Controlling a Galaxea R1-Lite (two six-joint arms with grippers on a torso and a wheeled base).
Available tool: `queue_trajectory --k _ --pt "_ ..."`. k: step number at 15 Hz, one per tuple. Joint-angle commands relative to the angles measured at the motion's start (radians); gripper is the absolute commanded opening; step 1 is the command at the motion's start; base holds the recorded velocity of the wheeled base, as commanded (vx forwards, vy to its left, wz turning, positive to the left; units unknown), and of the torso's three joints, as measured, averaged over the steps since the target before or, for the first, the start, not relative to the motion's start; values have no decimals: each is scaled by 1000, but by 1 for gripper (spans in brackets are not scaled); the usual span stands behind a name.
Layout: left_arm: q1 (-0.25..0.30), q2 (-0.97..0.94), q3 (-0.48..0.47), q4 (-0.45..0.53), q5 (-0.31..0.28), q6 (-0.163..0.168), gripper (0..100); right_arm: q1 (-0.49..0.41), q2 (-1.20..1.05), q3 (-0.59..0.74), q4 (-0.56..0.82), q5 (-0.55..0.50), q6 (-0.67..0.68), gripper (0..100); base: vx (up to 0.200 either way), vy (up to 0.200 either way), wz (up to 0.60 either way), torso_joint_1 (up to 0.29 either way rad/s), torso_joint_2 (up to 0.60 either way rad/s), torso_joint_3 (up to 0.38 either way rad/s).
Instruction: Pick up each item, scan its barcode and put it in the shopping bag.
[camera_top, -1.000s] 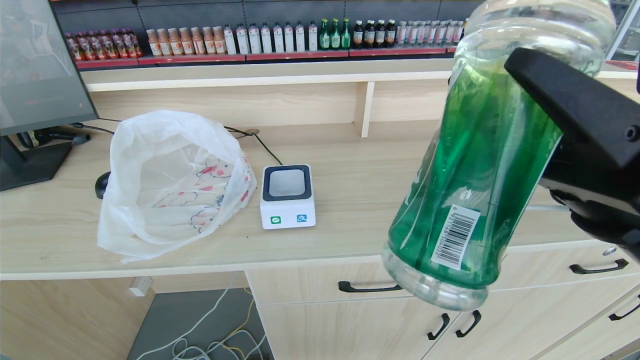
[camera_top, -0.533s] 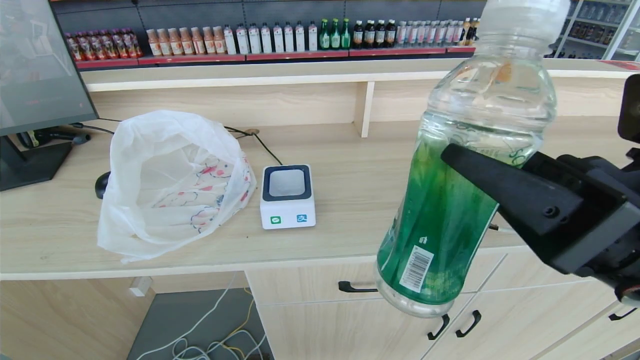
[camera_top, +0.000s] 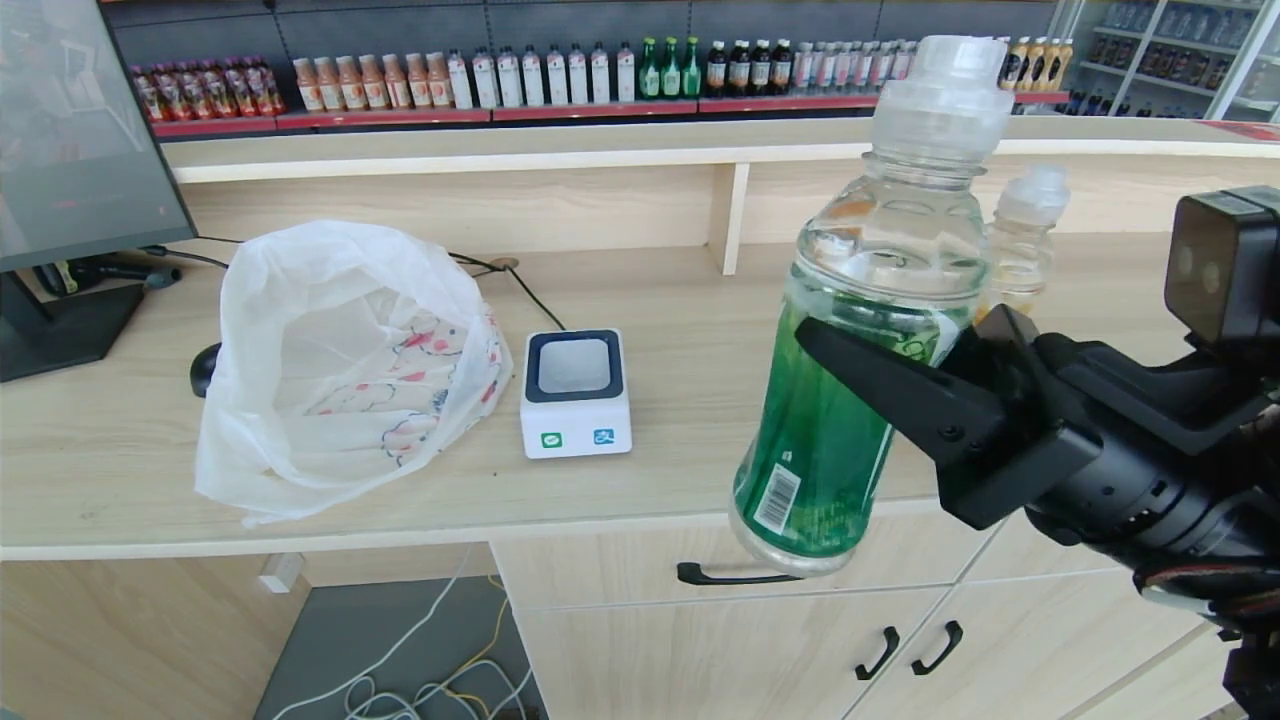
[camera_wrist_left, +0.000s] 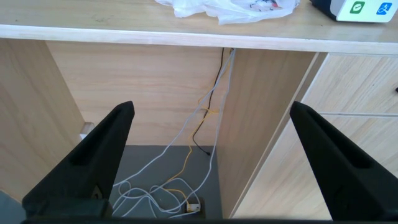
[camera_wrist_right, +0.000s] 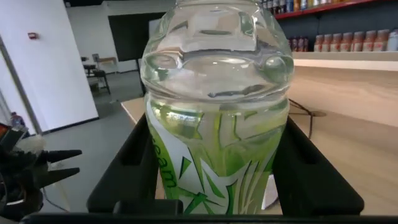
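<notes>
My right gripper (camera_top: 925, 385) is shut on a clear bottle with a green label (camera_top: 850, 390), held nearly upright above the counter's front edge at the right; its barcode (camera_top: 777, 498) faces the head camera low on the label. In the right wrist view the bottle (camera_wrist_right: 214, 124) sits between the two black fingers (camera_wrist_right: 124, 168). The white scanner box (camera_top: 575, 392) stands on the counter left of the bottle. Left of the scanner lies the open white shopping bag (camera_top: 340, 360). My left gripper (camera_wrist_left: 211, 162) hangs open above counter height, facing the gap under the counter.
A second pale bottle (camera_top: 1022, 240) stands on the counter behind the held one. A monitor (camera_top: 80, 130) and a black mouse (camera_top: 203, 370) are at the far left. Cables (camera_wrist_left: 180, 186) lie on the floor under the counter. Drawers with black handles (camera_top: 735, 575) front the counter.
The right arm has lowered the bottle and carried it left and away from the camera, turning it more upright; the second bottle behind it has come into sight.
</notes>
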Motion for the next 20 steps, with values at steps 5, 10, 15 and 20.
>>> queue_trajectory --k 5,10,15,20 --pt "0 0 0 0 0 0 100 14 74 -7 -1 -434 -153 0 0 0 0 0 0 0" --pt "0 0 0 0 1 0 100 23 83 -2 -1 -552 -250 0 0 0 0 0 0 0" --pt "0 0 0 0 0 0 100 37 111 -64 -1 -568 -221 0 0 0 0 0 0 0" --pt "-2 0 0 0 0 8 100 37 106 -77 -1 -569 -221 0 0 0 0 0 0 0"
